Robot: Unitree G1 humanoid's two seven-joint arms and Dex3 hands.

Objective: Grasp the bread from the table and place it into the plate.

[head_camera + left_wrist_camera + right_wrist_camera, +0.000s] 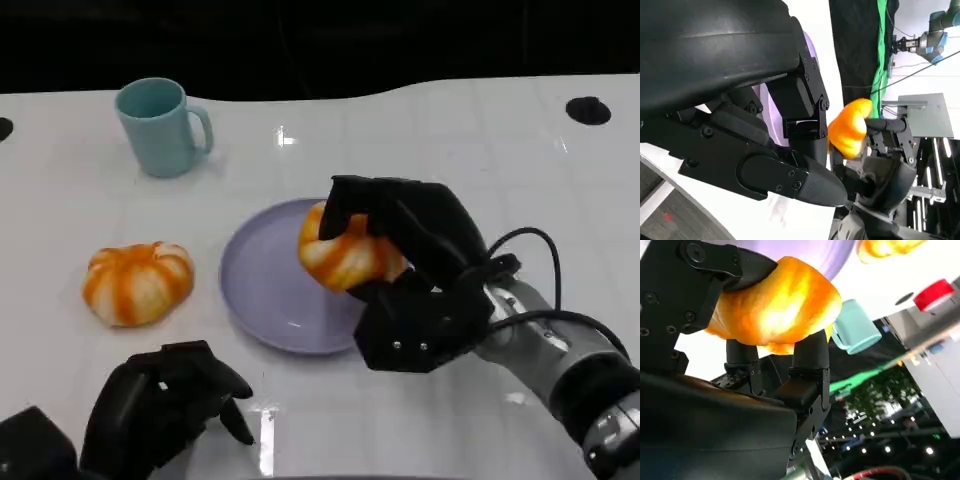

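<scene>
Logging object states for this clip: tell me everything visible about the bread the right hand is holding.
The held bread is a round, pumpkin-shaped bun, glossy orange with paler cream stripes running between its lobes; it looks soft, like a foam or plastic model. The right hand grips it, fingers over its top and others beneath, as the right wrist view shows. In the head view it overlaps the right part of the purple plate; it is held above the plate, not resting on it. It appears intact.

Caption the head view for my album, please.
Right hand holds bread over the plate.
</scene>
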